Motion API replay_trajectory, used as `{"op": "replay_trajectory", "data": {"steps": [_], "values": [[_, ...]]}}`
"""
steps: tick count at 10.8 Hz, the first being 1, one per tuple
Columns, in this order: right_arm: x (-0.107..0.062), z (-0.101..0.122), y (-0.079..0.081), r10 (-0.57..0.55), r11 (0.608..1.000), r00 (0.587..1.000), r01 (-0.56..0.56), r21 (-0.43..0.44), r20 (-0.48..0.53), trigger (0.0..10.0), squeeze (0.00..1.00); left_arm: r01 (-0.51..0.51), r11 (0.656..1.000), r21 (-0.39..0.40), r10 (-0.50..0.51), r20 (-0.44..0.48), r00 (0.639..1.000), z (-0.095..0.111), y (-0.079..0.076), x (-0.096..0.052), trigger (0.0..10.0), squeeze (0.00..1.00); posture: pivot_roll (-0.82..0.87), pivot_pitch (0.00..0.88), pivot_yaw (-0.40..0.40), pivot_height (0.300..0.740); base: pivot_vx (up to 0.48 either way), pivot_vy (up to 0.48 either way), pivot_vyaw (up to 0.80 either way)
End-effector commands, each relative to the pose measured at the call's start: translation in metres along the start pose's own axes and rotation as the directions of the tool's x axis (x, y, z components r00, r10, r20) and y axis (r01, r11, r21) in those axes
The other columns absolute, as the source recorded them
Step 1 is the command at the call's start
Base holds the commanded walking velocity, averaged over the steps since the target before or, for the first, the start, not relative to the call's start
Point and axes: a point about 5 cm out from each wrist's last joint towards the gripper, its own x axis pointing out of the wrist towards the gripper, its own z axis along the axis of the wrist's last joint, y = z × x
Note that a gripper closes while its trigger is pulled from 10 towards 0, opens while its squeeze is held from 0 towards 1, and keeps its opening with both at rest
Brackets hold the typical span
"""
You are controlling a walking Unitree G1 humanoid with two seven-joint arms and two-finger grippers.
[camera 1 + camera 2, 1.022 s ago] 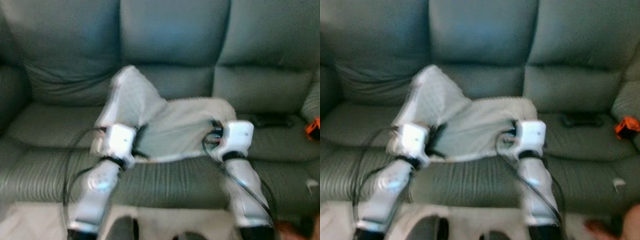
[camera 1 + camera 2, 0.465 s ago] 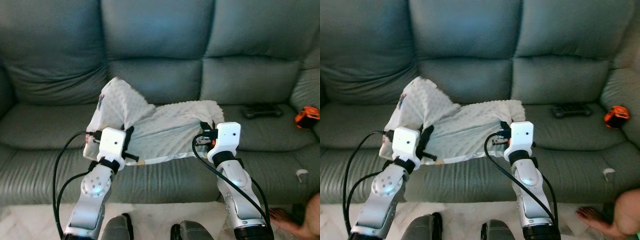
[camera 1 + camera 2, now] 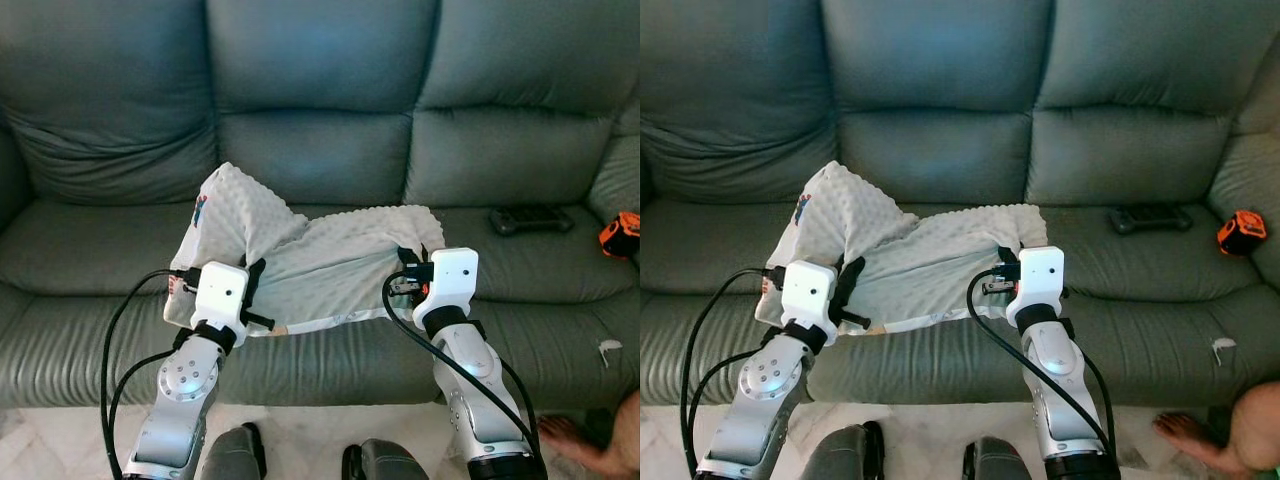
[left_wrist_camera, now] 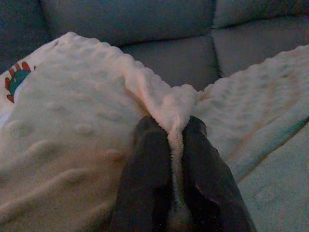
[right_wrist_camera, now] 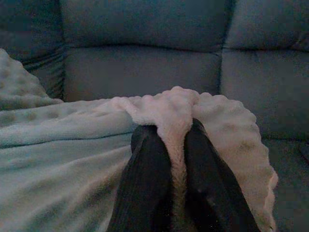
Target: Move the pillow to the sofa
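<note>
A white, bumpy pillow point(image 3: 310, 255) sags over the front of the grey-green sofa seat point(image 3: 90, 250), held up between both arms. My left gripper point(image 4: 175, 130) is shut on a pinched fold at the pillow's left side, near a small coloured print point(image 4: 14, 79). My right gripper point(image 5: 176, 126) is shut on a fold at the pillow's right corner point(image 3: 425, 235). In the head views each gripper's black fingers show in part beside its white wrist block, the left point(image 3: 220, 292) and the right point(image 3: 450, 278).
A black game controller point(image 3: 530, 218) and an orange object point(image 3: 622, 233) lie on the right seat cushion. A person's foot point(image 3: 565, 435) and knee point(image 3: 1255, 425) are on the floor at lower right. A white scrap point(image 3: 607, 347) clings to the sofa front.
The view has steadied and the blur has gone. Both arms still hold the pillow, which has stayed over the front of the seat with barely any shift.
</note>
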Motion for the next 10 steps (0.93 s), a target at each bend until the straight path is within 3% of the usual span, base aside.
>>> {"op": "replay_trajectory", "data": {"steps": [1,5,10], "values": [[0.0,0.005,-0.009,-0.039,0.999,0.999,0.039,0.0,0.02,10.0,0.0,-0.029,0.999,0.017,0.029,0.013,1.0,0.003,0.009,-0.005,10.0,0.0,0.0,0.164,-0.027,0.672,0.0,0.0,0.0],[-0.001,0.006,-0.01,-0.04,0.999,0.999,0.04,-0.001,0.025,10.0,0.0,-0.038,0.998,0.057,0.038,0.003,0.999,-0.002,0.012,-0.007,10.0,0.0,-0.01,0.174,-0.023,0.607,0.0,0.0,0.0],[-0.003,0.0,0.001,-0.014,1.0,1.0,0.014,0.022,0.012,10.0,0.0,-0.052,0.996,0.071,0.054,-0.025,0.998,-0.007,0.012,-0.011,10.0,0.0,0.0,0.182,-0.016,0.603,0.0,0.0,0.0]]}}
